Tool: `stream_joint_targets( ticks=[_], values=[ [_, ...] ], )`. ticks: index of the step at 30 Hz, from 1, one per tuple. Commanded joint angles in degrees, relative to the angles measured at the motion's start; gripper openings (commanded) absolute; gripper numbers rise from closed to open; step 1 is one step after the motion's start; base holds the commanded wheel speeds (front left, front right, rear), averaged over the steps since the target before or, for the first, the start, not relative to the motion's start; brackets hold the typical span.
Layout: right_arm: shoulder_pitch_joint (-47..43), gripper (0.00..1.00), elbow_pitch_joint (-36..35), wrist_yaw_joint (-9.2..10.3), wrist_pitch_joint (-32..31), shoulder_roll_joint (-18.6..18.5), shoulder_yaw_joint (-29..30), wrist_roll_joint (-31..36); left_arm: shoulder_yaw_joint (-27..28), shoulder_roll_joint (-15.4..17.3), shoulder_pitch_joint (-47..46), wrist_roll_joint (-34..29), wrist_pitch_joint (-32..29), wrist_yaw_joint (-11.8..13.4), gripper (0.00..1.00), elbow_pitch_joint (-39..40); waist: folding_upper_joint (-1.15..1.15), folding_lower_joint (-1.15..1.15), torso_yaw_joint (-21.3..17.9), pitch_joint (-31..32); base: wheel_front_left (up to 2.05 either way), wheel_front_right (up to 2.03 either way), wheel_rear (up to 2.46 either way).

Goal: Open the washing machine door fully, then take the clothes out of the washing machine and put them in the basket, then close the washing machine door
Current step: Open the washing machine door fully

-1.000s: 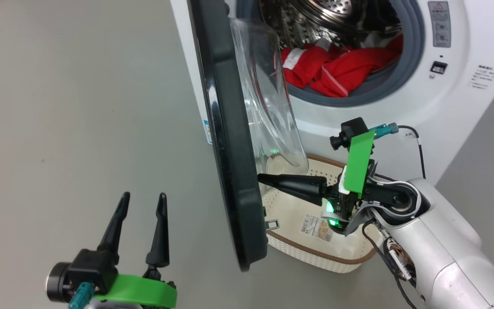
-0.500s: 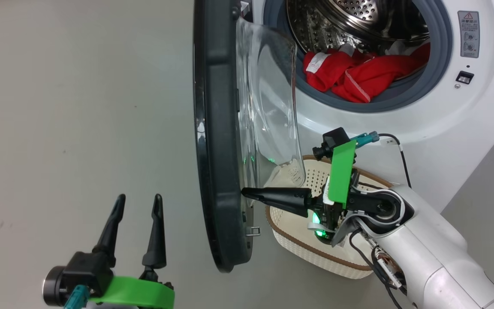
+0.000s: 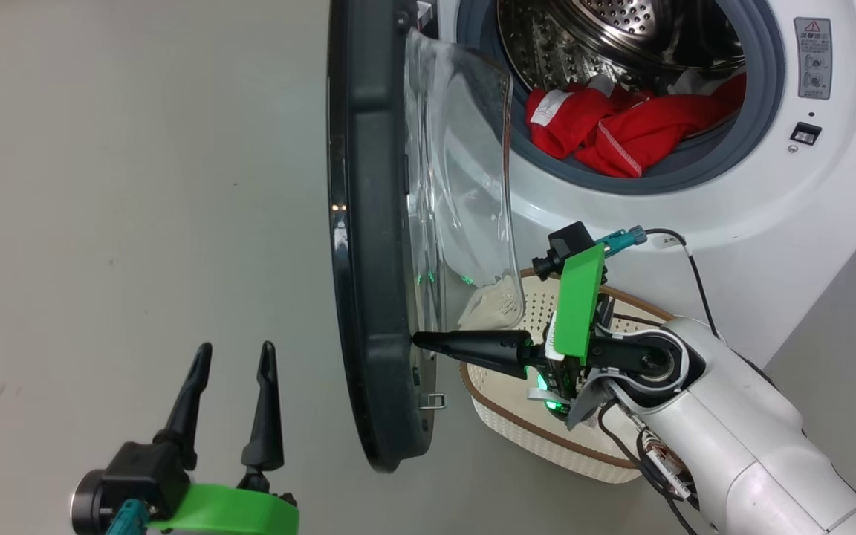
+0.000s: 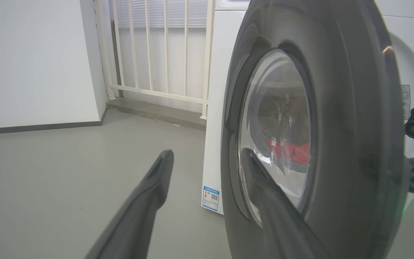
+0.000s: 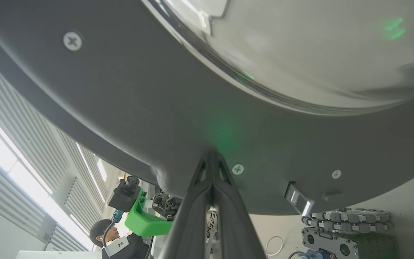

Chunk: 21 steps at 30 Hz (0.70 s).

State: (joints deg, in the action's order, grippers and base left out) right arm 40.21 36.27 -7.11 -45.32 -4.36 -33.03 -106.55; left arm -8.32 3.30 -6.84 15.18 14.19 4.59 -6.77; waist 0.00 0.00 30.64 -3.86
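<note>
The washing machine [image 3: 695, 215] stands open. Its black-rimmed door [image 3: 368, 260] is swung out to the left, the glass bowl [image 3: 465, 186] facing the drum. Red clothes [image 3: 606, 126] lie in the drum mouth, and show through the glass [image 4: 289, 151] in the left wrist view. The cream basket [image 3: 524, 431] sits on the floor under the opening, partly behind my right arm. My right gripper [image 3: 420, 342] is shut, its tip pressed against the door's inner rim [image 5: 120, 108]. My left gripper [image 3: 236, 348] hangs open and empty, left of the door [image 4: 336, 144].
Grey floor spreads to the left of the door. A white railing [image 4: 156, 54] and a wall stand behind the machine's side, which carries a blue label [image 4: 210, 198]. The door latch [image 3: 434, 401] juts from the rim's lower edge. A person [image 5: 102, 232] is in the right wrist view.
The head camera has shifted. My shut right gripper has moved left with the door, which has swung further away from the drum. The left gripper stays open in place.
</note>
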Motion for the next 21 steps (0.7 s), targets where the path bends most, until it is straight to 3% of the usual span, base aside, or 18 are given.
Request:
stream_joint_targets(
  ticks=[1, 2, 3, 4, 5, 12, 21],
  values=[
    [0.8, 0.38, -1.4, -0.37, 1.0, 1.0, -0.5, 1.5, 1.8, 1.3, -0.3, 0.2, -0.1, 0.4, 1.0, 1.3, 0.0, 0.0, -0.1, 0.3, 0.0, 0.0, 0.0],
    [0.5, 0.49, -1.7, -0.37, 1.4, 0.8, -0.4, 2.2, 1.8, 1.3, -0.3, 0.3, -0.1, 0.3, 1.0, 1.1, 0.0, 0.0, -0.2, 0.5, 0.0, 0.0, 0.0],
    [0.2, 0.91, -2.1, -0.37, 2.2, 0.5, -0.1, 2.9, 1.7, 1.3, -0.3, 0.4, -0.3, 0.2, 1.0, 1.0, 0.0, 0.0, -0.3, 0.6, 0.0, 0.0, 0.0],
    [0.2, 0.91, -2.1, -0.37, 2.2, 0.5, -0.1, 2.9, 1.7, 1.3, -0.3, 0.4, -0.3, 0.2, 1.0, 1.0, 0.0, 0.0, -0.3, 0.6, 0.0, 0.0, 0.0],
    [-0.1, 1.0, -2.8, -0.37, 3.2, 0.0, 0.1, 4.0, 1.6, 1.4, -0.3, 0.5, -0.4, 0.1, 1.0, 0.9, 0.0, 0.0, -0.4, 0.7, 0.0, 0.0, 0.0],
    [-3.5, 1.0, -9.8, -0.37, 14.5, -4.6, -0.7, 16.9, 1.0, 1.6, -0.4, 0.9, -0.9, -0.2, 1.0, 0.0, 0.0, 0.0, -0.9, 2.0, 0.0, 0.0, 0.0],
    [-4.7, 1.0, -12.0, -0.37, 33.2, -9.7, -9.5, 35.8, 0.7, 2.3, -0.1, 1.0, -1.4, 0.1, 1.0, 0.4, 0.0, 0.0, -3.2, 2.9, 0.0, 0.0, 0.0]
  ],
)
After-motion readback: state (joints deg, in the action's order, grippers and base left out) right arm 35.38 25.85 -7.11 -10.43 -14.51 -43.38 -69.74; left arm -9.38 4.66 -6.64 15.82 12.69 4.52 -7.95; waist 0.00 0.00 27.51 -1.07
